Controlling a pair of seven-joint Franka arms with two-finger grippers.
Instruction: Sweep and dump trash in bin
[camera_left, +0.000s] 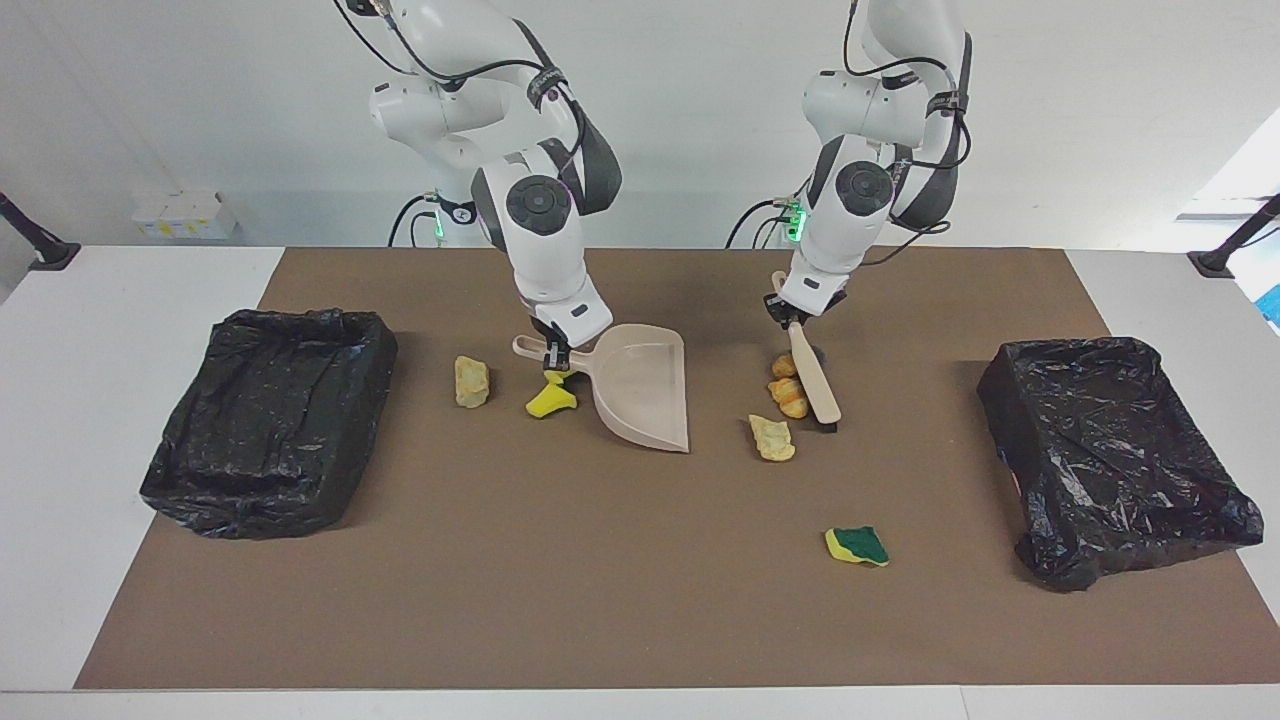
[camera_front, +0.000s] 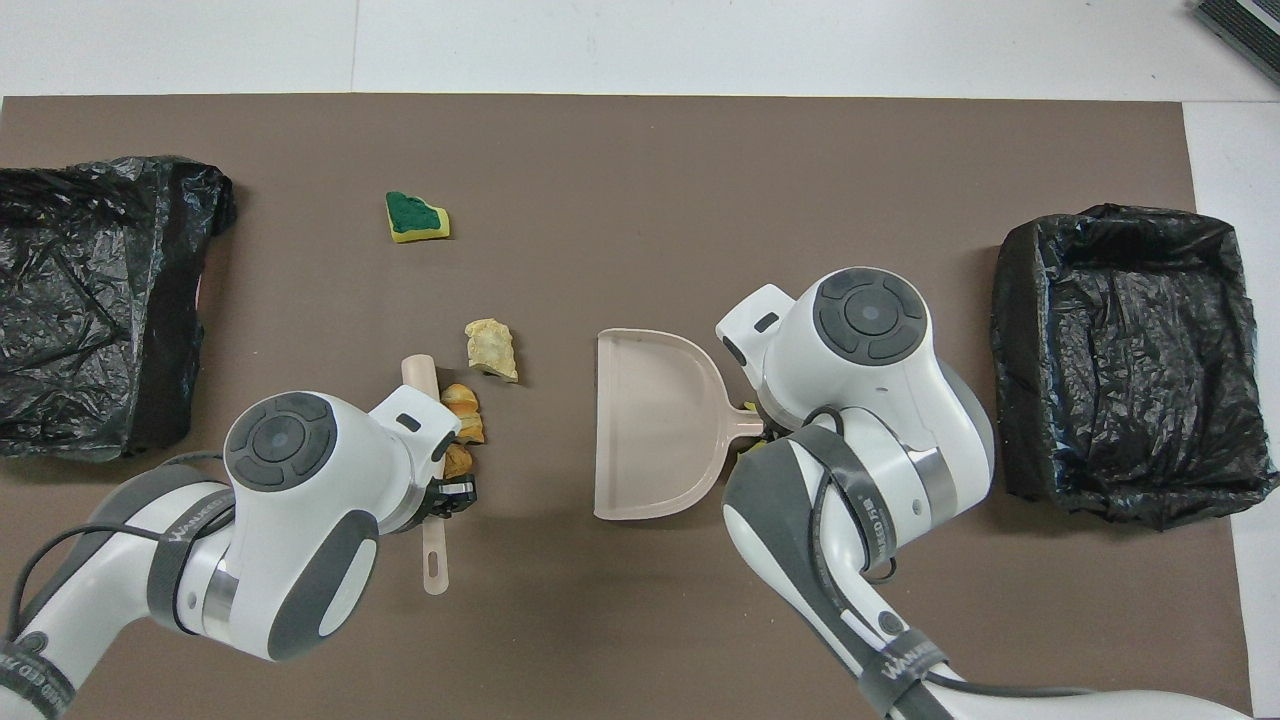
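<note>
While clamped on the brush (camera_left: 812, 372) — left gripper (camera_left: 788, 312) nudges orange lumps (camera_left: 788, 392).

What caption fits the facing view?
Left gripper sweeps brush against orange-brown lumps; right gripper holds dustpan.

You're looking at a matt brown mat (camera_left: 600, 580) that reads like smooth paper or felt, laid on a smooth white table (camera_left: 130, 290). Your dustpan (camera_left: 640, 395) is smooth beige plastic with a soft sheen, and the brush (camera_left: 815, 385) matches it. Both bins (camera_left: 270, 420) wear crinkled, glossy black plastic liners. The sponge (camera_left: 857, 545) looks porous, its green face rough. The bread lumps (camera_left: 790, 398) look crusty.
</note>
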